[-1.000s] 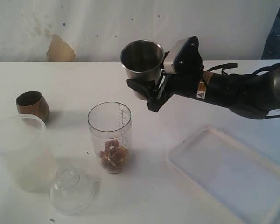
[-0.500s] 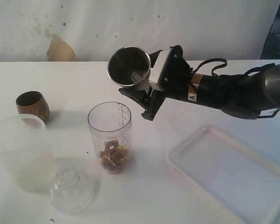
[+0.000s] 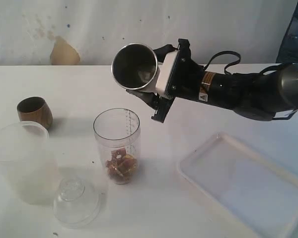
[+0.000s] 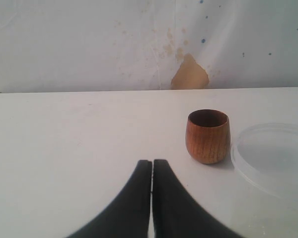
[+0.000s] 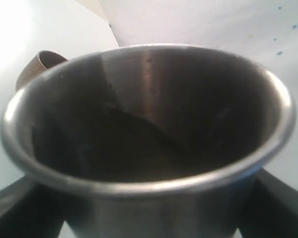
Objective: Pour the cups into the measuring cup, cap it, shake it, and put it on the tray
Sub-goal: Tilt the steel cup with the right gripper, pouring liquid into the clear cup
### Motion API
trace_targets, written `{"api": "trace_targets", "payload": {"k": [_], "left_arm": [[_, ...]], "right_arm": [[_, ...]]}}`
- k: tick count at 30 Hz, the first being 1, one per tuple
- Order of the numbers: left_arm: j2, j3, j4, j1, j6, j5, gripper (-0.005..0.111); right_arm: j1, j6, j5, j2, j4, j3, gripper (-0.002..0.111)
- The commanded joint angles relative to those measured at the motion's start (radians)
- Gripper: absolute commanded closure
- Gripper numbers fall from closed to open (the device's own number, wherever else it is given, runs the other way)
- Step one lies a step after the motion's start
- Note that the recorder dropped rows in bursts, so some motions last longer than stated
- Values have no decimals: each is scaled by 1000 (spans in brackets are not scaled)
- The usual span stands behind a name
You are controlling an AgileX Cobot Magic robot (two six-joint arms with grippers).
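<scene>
R gripper: 1 steel cup

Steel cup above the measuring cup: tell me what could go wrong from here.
1. The steel cup is tipped above the narrow measuring cup, so its contents could miss and scatter on the table.
2. The measuring cup stands tall and unheld; a knock while lowering might topple it toward the domed lid.

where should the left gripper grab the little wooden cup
Take the wooden cup across its widest belly, coming in level from the side: it stands upright, mouth up, and narrows toward the base. The left gripper is shut, so open it first; mind the frosted cup close beside it.
</scene>
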State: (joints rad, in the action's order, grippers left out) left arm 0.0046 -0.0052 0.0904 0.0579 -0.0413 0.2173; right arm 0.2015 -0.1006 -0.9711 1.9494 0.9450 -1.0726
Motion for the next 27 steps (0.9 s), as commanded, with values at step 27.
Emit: {"api": "trace_targets", "payload": {"k": [27], "left_arm": [[-5,5,-8,0,-3,-14,106]], "right_arm": [[19,-327,-33,-21,-30,-13,108]]}}
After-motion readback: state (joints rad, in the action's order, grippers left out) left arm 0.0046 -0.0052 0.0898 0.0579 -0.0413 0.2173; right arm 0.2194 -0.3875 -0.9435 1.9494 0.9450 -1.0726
